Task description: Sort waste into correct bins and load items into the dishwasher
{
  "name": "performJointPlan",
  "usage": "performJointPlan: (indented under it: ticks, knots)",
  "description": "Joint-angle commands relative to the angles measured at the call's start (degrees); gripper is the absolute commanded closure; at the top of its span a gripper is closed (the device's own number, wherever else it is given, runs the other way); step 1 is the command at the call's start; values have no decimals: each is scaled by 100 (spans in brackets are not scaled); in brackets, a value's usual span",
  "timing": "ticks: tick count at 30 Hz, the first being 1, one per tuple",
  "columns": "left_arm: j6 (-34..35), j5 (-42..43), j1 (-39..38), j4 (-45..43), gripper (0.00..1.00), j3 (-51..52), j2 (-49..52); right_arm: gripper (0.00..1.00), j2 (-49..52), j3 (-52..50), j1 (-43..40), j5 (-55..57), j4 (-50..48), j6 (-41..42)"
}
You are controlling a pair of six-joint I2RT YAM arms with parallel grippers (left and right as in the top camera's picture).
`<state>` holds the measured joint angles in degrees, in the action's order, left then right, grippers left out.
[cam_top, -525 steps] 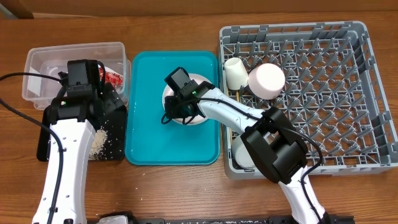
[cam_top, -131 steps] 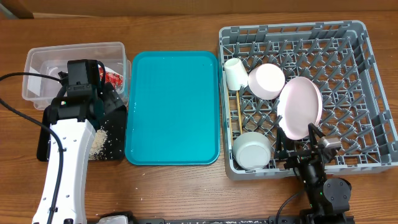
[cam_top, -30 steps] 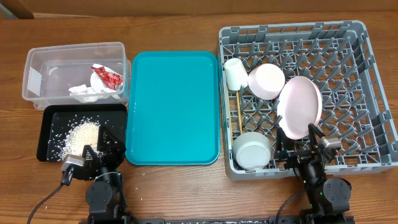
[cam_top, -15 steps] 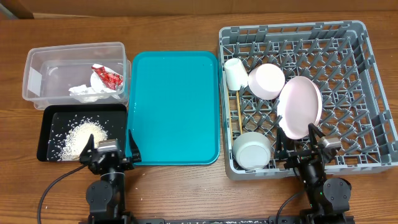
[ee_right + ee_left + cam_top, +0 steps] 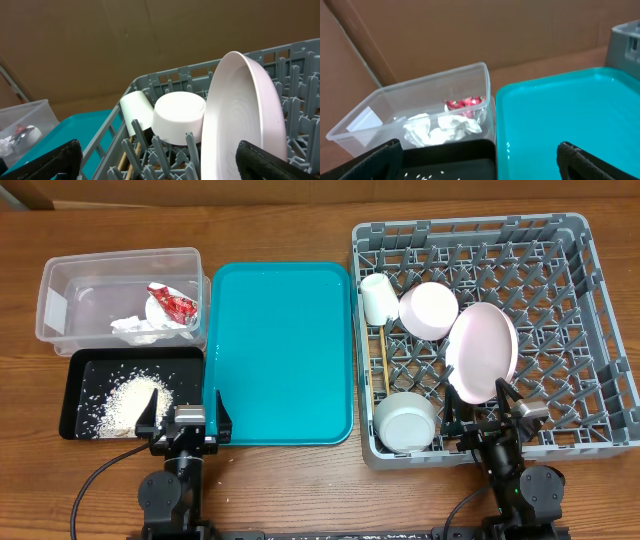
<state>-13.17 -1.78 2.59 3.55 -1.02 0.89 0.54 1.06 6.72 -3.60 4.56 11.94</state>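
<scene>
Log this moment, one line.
left pincer open | right pincer open | clear tub: napkin, wrapper | black tray: rice | rack: plate, two inverted bowls, cup, chopsticks

One rack (image 5: 590,330) is holding one plate (image 5: 482,352), two bowls, namely a pink bowl (image 5: 428,310) and a white bowl (image 5: 406,423), one cup (image 5: 373,298) and two chopsticks (image 5: 383,365). One teal tray (image 5: 280,350) is lying on the counter (image 5: 300,480). One tub (image 5: 100,280) is containing one napkin (image 5: 140,328) and one wrapper (image 5: 172,302). One black tray (image 5: 72,380) is carrying one rice heap (image 5: 130,402), plus loose grains too many for counting.
</scene>
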Motion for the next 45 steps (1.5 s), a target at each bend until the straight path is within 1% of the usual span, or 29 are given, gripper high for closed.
performJointPlan:
  ticks: [1, 4, 9, 12, 14, 15, 17, 19, 23, 25, 28, 45]
  knots:
    - [417, -70, -42, -271, 0, 74, -72, 0, -37, -61, -90, 262, 26, -22]
    - [424, -2, -44, -721, 0, 74, -72, 0, -37, -61, -92, 262, 26, -20]
    - [452, -7, -42, -1099, 0, 74, -72, 0, -37, -61, -92, 262, 26, -22]
    - [656, -68, -42, -1373, 0, 76, -72, 0, -37, -61, -90, 262, 26, -22]
    - [973, -310, -42, -1451, 0, 76, -72, 0, -37, -61, -90, 262, 26, -22]
    - [1213, -483, -42, -1434, 0, 76, -72, 0, -37, -61, -90, 262, 26, -22]
    - [1484, -678, -42, -1294, 0, 76, -72, 0, -37, -61, -92, 262, 26, -22]
    - [1510, -728, -42, -1058, 0, 76, -72, 0, -37, -61, -92, 262, 26, -22]
    - [1515, -774, -42, -249, 0, 76, -72, 0, -37, -61, -90, 262, 26, -22]
    - [1646, -782, -42, 13, 0, 76, -72, 0, -37, -61, -92, 262, 26, -22]
    - [1797, -780, -44, -15, 0, 76, -72, 0, -37, -61, -92, 262, 26, -22]
    - [1790, -741, -42, -13, 0, 74, -68, 0, -37, -61, -92, 262, 26, -22]
